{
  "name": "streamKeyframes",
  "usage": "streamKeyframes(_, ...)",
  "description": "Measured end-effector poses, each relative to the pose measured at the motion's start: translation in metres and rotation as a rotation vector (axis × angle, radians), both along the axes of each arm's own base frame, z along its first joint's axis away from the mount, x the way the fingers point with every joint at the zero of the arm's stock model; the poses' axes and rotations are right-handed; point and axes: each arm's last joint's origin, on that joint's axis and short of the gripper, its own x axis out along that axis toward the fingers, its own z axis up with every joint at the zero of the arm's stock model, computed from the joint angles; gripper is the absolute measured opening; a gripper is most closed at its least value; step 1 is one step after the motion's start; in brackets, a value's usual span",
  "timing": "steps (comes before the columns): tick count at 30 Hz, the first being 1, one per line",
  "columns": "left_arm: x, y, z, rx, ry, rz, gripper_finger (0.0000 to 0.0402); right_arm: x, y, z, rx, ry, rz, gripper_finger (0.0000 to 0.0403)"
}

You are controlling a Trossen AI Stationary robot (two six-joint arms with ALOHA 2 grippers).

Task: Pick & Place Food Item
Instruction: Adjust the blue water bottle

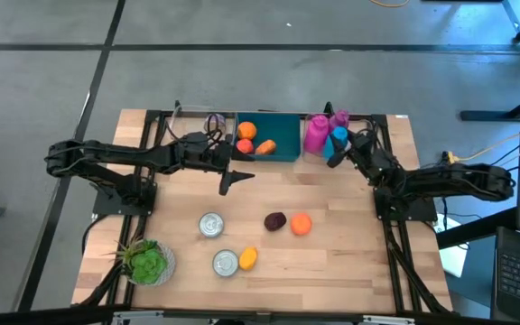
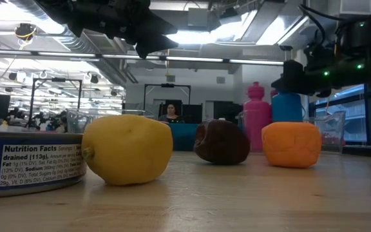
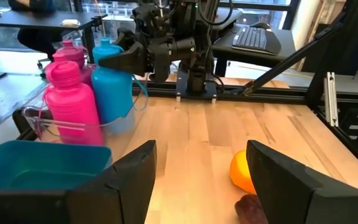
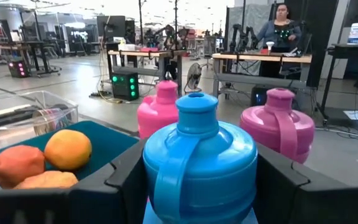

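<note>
Blue bottle between the right gripper's fingers

The blue bottle, with its carry loop facing the camera, fills the gap between the two dark fingers, which stand against its sides. Two pink bottles stand just behind it. In the teal bin beside them lie an orange fruit and two reddish-orange pieces. A person stands behind a workbench beyond.

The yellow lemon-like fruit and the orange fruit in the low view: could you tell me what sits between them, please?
A dark purple-brown, plum-like fruit sits between the yellow lemon-like fruit and the orange fruit in the low view, on the wooden table.
</note>
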Motion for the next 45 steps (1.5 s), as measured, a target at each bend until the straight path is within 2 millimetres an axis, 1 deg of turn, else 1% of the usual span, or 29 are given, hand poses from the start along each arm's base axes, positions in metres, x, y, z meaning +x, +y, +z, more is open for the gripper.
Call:
streamKeyframes(8, 0.0, 0.0, 0.0, -0.006, 0.0, 0.001, 0.0237, 0.001, -0.001, -0.004, 0.019, 0.017, -0.009, 0.021)
streamKeyframes(14, 0.0, 0.0, 0.0, -0.005, 0.0, 0.001, 0.0237, 0.001, -0.001, -0.004, 0.027, 0.007, -0.024, 0.0236)
streamKeyframes(24, 0.0, 0.0, 0.0, -0.005, -0.001, 0.001, 0.0237, 0.0, -0.002, -0.006, 0.061, -0.013, -0.029, 0.0242)
streamKeyframes(29, 0.0, 0.0, 0.0, -0.004, 0.0, 0.001, 0.0237, 0.001, -0.003, -0.006, 0.069, -0.012, 0.022, 0.027)
streamKeyframes(33, 0.0, 0.0, 0.0, -0.003, 0.0, 0.0, 0.0237, 0.001, -0.004, -0.004, 0.058, -0.032, 0.025, 0.0302)
streamKeyframes(36, 0.0, 0.0, 0.0, -0.003, 0.0, 0.0, 0.0237, 0.001, -0.003, -0.002, 0.035, -0.039, 0.029, 0.0319)
streamKeyframes(39, 0.0, 0.0, 0.0, -0.004, 0.004, 0.0, 0.0237, 0.001, -0.003, 0.002, -0.001, -0.047, 0.033, 0.0326)
streamKeyframes(45, 0.0, 0.002, -0.001, 0.0, 0.008, 0.041, 0.0237, 0.001, -0.003, 0.008, -0.057, -0.059, 0.032, 0.0324)
